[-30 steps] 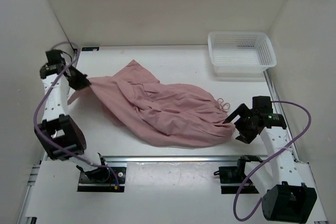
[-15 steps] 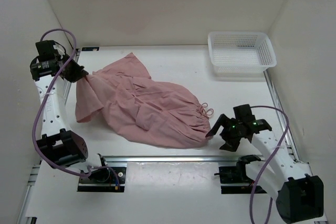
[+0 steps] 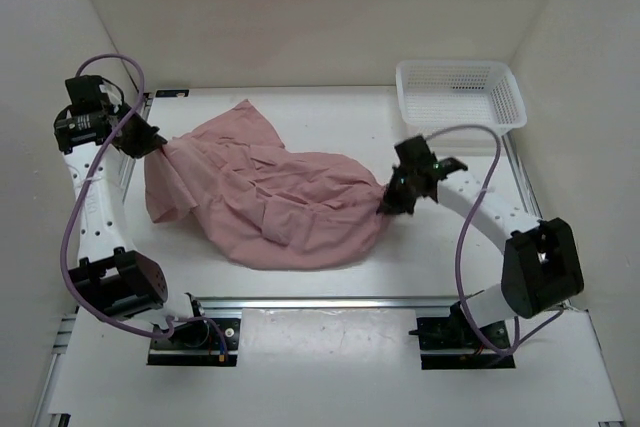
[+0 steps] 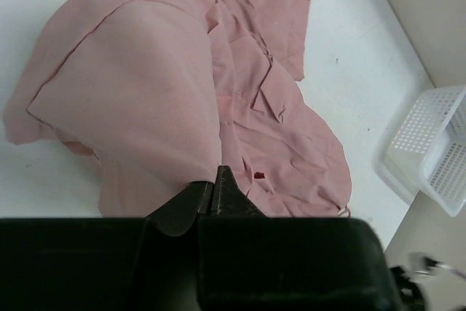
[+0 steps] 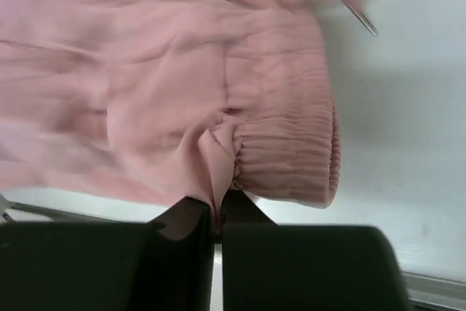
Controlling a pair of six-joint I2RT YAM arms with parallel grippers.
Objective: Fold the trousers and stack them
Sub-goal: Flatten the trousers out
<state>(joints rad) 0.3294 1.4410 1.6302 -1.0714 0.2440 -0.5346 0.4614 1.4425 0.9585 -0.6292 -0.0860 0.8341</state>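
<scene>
The dusty-pink trousers (image 3: 275, 197) lie crumpled across the middle of the white table, stretched between both arms. My left gripper (image 3: 157, 144) is raised at the far left and shut on the trousers' left end, from which a fold of cloth (image 4: 138, 100) hangs down. At the right end my right gripper (image 3: 386, 202) is shut on a pinch of fabric beside the gathered elastic band (image 5: 291, 151). In the right wrist view the cloth (image 5: 145, 92) fills the upper left, with the pinch squeezed between the jaws.
A white plastic mesh basket (image 3: 460, 97) stands at the back right corner, also in the left wrist view as the basket (image 4: 433, 147). Metal rails (image 3: 330, 302) run along the table's near edge. White walls enclose the left, back and right sides.
My right gripper swung from the near right inward to the trousers' right end and shut on the fabric. The cloth bunched leftward. The left gripper stayed raised, holding its end.
</scene>
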